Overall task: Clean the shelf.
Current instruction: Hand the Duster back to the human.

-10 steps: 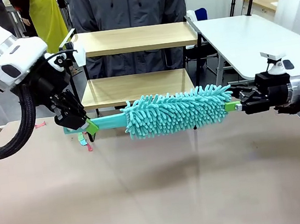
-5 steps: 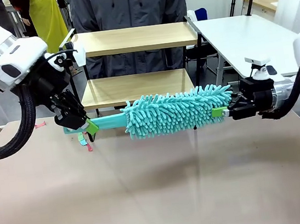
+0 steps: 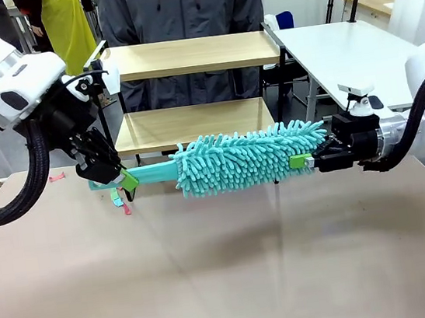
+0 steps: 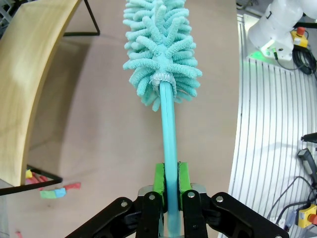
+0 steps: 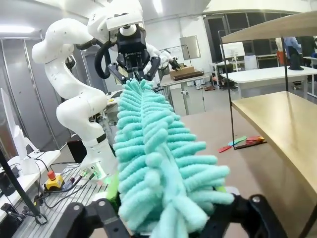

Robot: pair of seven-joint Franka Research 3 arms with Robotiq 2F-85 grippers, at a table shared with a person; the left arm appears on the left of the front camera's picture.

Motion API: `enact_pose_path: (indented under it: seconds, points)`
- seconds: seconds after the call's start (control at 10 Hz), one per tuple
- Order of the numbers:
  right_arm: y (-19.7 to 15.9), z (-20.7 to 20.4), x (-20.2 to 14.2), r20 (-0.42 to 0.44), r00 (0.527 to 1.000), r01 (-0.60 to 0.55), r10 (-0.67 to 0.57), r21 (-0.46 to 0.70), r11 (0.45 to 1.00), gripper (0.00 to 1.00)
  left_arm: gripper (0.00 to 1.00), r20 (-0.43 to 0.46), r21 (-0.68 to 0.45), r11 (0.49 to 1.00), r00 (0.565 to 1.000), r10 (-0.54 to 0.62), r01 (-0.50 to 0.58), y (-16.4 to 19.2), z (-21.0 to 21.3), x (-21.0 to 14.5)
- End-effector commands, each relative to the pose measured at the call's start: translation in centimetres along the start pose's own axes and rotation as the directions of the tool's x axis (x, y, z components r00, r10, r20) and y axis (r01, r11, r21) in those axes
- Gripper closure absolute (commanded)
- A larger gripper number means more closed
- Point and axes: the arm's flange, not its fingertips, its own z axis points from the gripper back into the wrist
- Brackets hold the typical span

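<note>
From the front, the two-tier shelf of light wooden boards in a thin black metal frame [image 3: 192, 91] stands at the far side of the brown table [image 3: 228, 274], a person behind it. Held level in front of its lower board is a teal chenille duster with a slim plastic handle [image 3: 247, 157]. It looks light, its head soft and floppy, its handle stiff and smooth, so the handle seems the surest hold. The left gripper [image 3: 125, 181] is clamped on that handle's end. The right gripper [image 3: 307, 162] is pushed into the fluffy tip, closing on it.

In the left wrist view, the green pads [image 4: 159, 178] pinch the handle tight; the shelf curves alongside.

In the right wrist view, fronds bury the right gripper's jaws, the shelf boards to one side.
</note>
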Motion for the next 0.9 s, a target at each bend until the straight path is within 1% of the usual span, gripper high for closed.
enact_pose_path:
  seconds: [0.0, 0.1, 0.2, 0.8]
  points:
    - [0.03, -0.44, 0.17, 0.01, 1.0, -0.026, 0.026, -0.009, 1.0, 1.0, 0.87, 0.008, -0.003, 1.0, 1.0, 0.007, -0.007, -0.2, 0.24, 0.43]
    - [-0.03, -0.29, 0.19, 0.011, 1.0, -0.023, 0.023, -0.006, 1.0, 0.65, 0.87, 0.008, -0.003, 1.0, 1.0, 0.007, -0.007, -0.2, 0.24, 0.43]
    - [-0.03, -0.22, 0.19, 0.013, 1.0, -0.024, 0.024, -0.008, 1.0, 1.0, 0.87, 0.008, -0.003, 1.0, 1.0, 0.007, -0.007, -0.2, 0.24, 0.43]
    - [0.0, 0.04, 0.12, 0.007, 1.0, -0.027, 0.027, -0.002, 1.0, 1.0, 0.87, 0.008, -0.003, 1.0, 1.0, 0.007, -0.007, -0.2, 0.24, 0.43]
